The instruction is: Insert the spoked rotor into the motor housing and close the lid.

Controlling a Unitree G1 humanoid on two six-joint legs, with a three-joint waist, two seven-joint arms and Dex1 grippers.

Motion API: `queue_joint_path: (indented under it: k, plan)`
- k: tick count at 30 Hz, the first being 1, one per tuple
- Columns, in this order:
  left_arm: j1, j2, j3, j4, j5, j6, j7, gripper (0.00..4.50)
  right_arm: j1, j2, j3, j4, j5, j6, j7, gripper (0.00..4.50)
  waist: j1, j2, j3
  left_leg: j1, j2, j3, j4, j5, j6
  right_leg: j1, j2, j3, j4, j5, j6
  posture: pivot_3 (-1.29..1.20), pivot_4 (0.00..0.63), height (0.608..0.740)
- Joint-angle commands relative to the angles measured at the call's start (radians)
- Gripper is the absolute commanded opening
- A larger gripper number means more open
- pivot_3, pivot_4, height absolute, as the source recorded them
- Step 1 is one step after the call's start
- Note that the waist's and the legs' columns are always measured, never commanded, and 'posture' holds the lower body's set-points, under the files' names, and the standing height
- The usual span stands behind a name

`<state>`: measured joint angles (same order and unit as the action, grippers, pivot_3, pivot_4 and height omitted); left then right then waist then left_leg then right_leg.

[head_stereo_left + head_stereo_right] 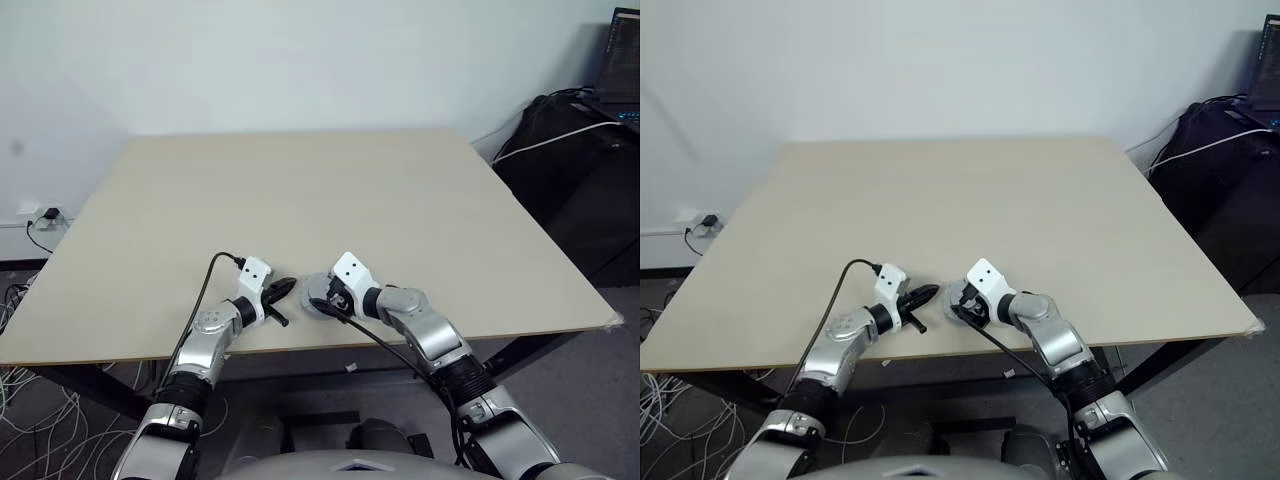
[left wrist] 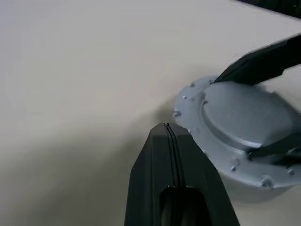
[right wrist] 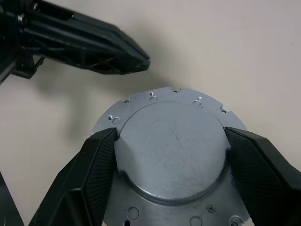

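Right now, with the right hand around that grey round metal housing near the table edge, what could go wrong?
1. The round grey metal motor housing sits close to the near edge of the beige wooden table; a sideways nudge could slide it off.
2. The left hand, shut, points at the housing's flange; pushing on could shift the part within the right hand's hold.
3. The right hand's fingers bear on the raised cap's curved sides, so it may slip or tilt.

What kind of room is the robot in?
Probably an office or lab workroom. There's a plain wooden table, loose cables and a wall socket by the floor, and a laptop on dark bags beside it.
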<state>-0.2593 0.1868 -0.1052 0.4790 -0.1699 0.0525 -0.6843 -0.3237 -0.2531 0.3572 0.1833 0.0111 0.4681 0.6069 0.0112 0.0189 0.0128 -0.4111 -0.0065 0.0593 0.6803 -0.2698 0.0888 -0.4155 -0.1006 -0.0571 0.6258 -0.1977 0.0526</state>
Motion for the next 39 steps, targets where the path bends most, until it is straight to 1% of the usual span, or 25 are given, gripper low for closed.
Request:
queue_joint_path:
  k: [1,11,20,24,28,35,39]
  plan:
    - [-0.047,0.002,0.004,-0.023,-0.012,0.020,-0.028,0.00,0.005,-0.003,0.012,0.046,-0.034,0.042,-0.022,3.29,0.000,0.000,0.000,0.000,0.000,0.000,0.000,0.000,0.000,0.000,0.000,0.000,0.000,0.000,0.000,0.00,0.000,0.740]
    - [-0.127,-0.003,-0.034,0.018,0.007,0.128,-0.101,0.00,-0.006,0.006,0.021,0.054,-0.039,0.039,-0.021,3.29,-0.010,-0.002,0.002,0.000,0.000,0.000,0.000,0.000,0.000,0.000,0.000,0.000,0.000,0.000,0.000,0.00,0.000,0.740]
    - [-0.187,-0.009,-0.086,0.076,0.081,0.178,-0.070,0.00,-0.005,0.008,0.027,0.044,-0.042,0.035,-0.017,3.29,-0.020,-0.004,0.003,0.000,0.000,-0.001,0.000,0.000,0.000,0.000,0.000,0.000,0.000,0.000,-0.001,0.00,0.000,0.740]
    - [-0.194,-0.006,-0.094,0.076,0.097,0.209,-0.063,0.00,-0.003,0.009,0.028,0.038,-0.043,0.036,-0.020,3.29,-0.020,-0.004,0.003,0.000,0.000,-0.001,0.000,0.000,0.000,0.000,0.000,0.000,0.000,0.001,-0.001,0.00,0.000,0.740]
    - [-0.191,0.018,-0.112,0.070,0.118,0.235,-0.069,0.00,0.000,0.008,0.028,0.033,-0.043,0.037,-0.021,3.29,-0.020,-0.004,0.003,0.000,0.000,-0.001,0.000,0.000,0.000,0.000,0.000,0.000,0.000,0.001,-0.001,0.00,0.000,0.740]
    - [-0.163,0.057,-0.125,0.034,0.117,0.274,-0.095,0.00,-0.001,0.012,0.031,0.033,-0.045,0.036,-0.023,3.29,-0.022,-0.004,0.002,0.000,0.000,-0.001,-0.001,0.000,0.000,0.000,0.000,0.002,-0.001,0.000,-0.001,0.00,0.000,0.740]
    - [-0.157,0.065,-0.131,0.019,0.111,0.289,-0.110,0.00,-0.001,0.013,0.032,0.034,-0.046,0.036,-0.021,3.29,-0.022,-0.005,0.002,0.000,0.000,-0.001,-0.002,0.000,0.000,0.000,0.000,0.002,-0.001,0.002,-0.004,0.00,0.000,0.740]
